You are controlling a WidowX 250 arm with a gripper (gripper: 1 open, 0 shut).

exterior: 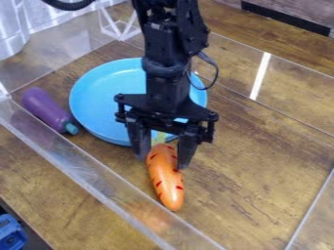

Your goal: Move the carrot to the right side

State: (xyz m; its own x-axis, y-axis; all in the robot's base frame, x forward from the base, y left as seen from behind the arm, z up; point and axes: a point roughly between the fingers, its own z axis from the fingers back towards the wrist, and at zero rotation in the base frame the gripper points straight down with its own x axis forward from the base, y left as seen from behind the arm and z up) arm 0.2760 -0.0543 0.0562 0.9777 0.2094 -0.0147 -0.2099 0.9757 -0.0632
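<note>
Carrot [164, 178] sits just below the blue bowl [102, 95] in view, leafy top toward the bowl, tapered tip pointing away from it. Lies on the wood tabletop [248, 184], near the clear wall [102, 180] that runs below the bowl.

Handling guess: light, stiff plastic, not fragile. Glossy skin plus taper means it could squirt tipward if pinched too far down. Best hold is the thick part just behind the leaves, fingers across the body, modest squeeze.

Arm comes in from the top of the view, passing over the bowl's right part, pointing down. Gripper [163, 145] is at the carrot's leafy end, one finger on each side, set wide. Fingers look spread past the carrot's width; can't confirm contact, and no sign of a grip. Top end partly hidden by the gripper.

Next, I'd check height, close, lift clear of the wall, then carry right, away from the bowl.
</note>
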